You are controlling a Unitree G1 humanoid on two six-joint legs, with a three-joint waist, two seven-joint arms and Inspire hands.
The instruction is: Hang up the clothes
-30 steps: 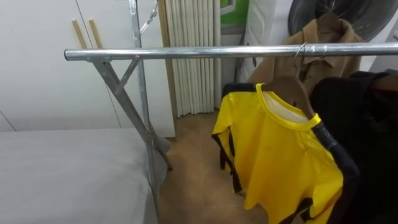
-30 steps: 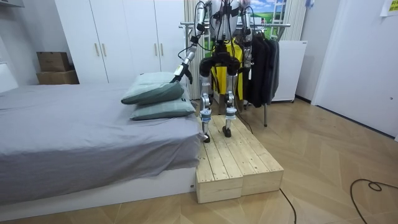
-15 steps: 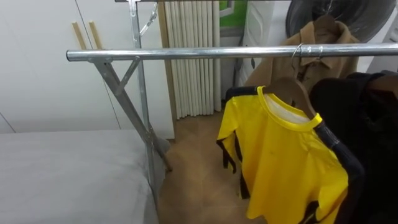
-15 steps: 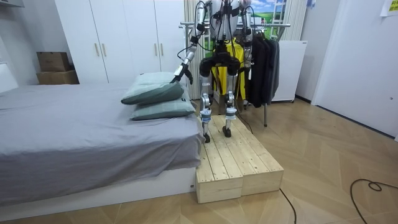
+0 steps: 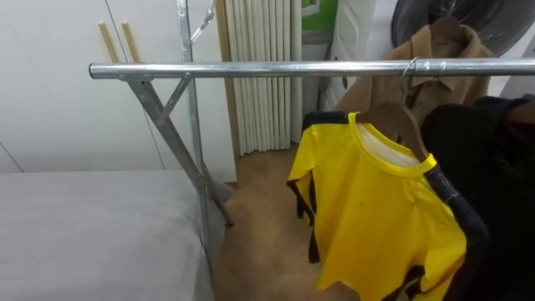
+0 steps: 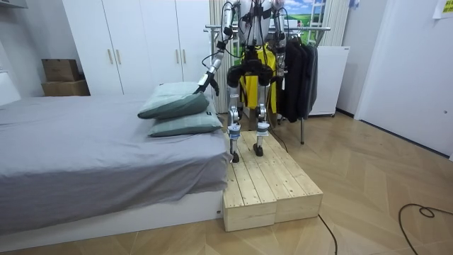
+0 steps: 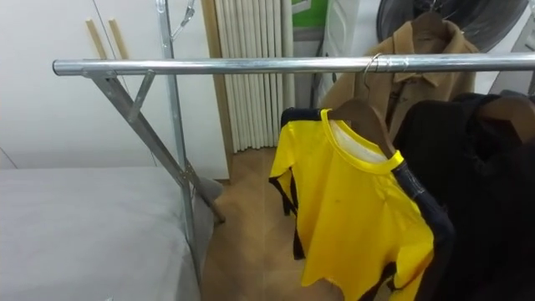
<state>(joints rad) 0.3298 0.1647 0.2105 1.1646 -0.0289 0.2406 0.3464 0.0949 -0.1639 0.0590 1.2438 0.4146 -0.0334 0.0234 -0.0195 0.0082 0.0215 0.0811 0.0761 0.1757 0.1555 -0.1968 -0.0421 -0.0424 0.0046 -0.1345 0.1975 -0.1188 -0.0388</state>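
Position: on the wooden platform (image 6: 265,180) beside the bed (image 6: 85,156), close up to the clothes rail (image 5: 292,70) and facing it.

Change over the last second: almost none. A slight drift of the whole eye view, the camera's own. Yellow shirt (image 5: 376,217) a touch to one side on its hook, then back. A small sway at most, hard to separate from that drift. Room view the same throughout: same stance, same arm.

Reading: shirt already up, carried by the rail alone, no hand on it. Probably settling after release. Likely done with this garment; next either another piece or a step back.

Location of shirt: right of the rail's middle, on a wooden hanger (image 5: 393,117), hook over the tube. Just left of the dark garments (image 5: 493,184), on the near side of the tan coat (image 5: 435,50). Bare rail to the left, as far as the slanted brace.

Axis: long axis vertical, collar up at the hanger, hem down and hanging free. Shoulder line at a slant to the rail, near shoulder toward the right. Chest to the camera and partly left, toward the bare end.

Left hand (image 6: 201,88): out to the room view's left, low, near the pillows (image 6: 177,106), well apart from the shirt. Fingers too small to read; cannot tell whether apart or together.
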